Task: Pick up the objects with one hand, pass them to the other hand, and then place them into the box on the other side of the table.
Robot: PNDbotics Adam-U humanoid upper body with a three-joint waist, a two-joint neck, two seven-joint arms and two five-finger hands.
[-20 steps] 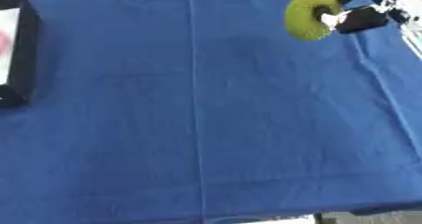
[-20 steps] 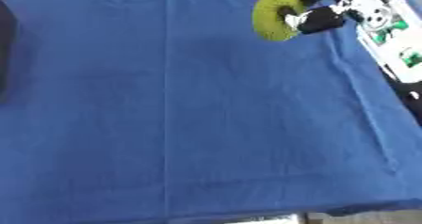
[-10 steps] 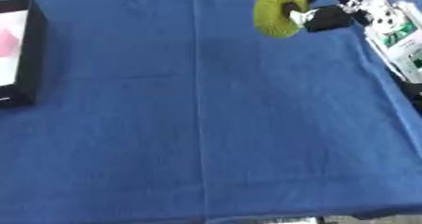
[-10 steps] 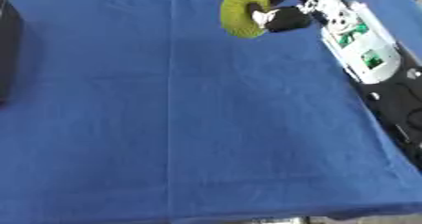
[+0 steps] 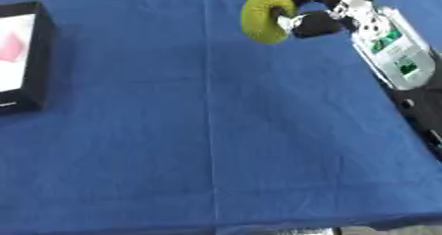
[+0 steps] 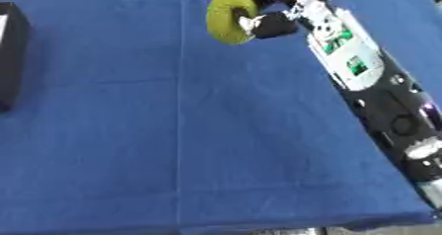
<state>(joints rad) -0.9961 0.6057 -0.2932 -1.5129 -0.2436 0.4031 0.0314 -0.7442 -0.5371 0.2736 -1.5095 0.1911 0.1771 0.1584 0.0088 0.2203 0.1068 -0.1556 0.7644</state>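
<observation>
A yellow-green ball-shaped object (image 5: 262, 15) hangs above the far part of the blue table. My right hand (image 5: 309, 22) is shut on it, with a thumb and fingers pinching its right side. The right forearm (image 6: 349, 61), black with a white and green panel, runs down the right side of both views. A black box (image 5: 26, 56) with a white inside and something pink in it sits at the table's left edge. My left hand shows in no view.
A blue cloth (image 5: 207, 130) covers the whole table, with a fold line running front to back near the middle. The table's front edge lies along the bottom of the views.
My right hand has carried the yellow-green ball leftward, toward the table's middle. More of the right forearm has come into view. The camera has also shifted, bringing the box further in.
</observation>
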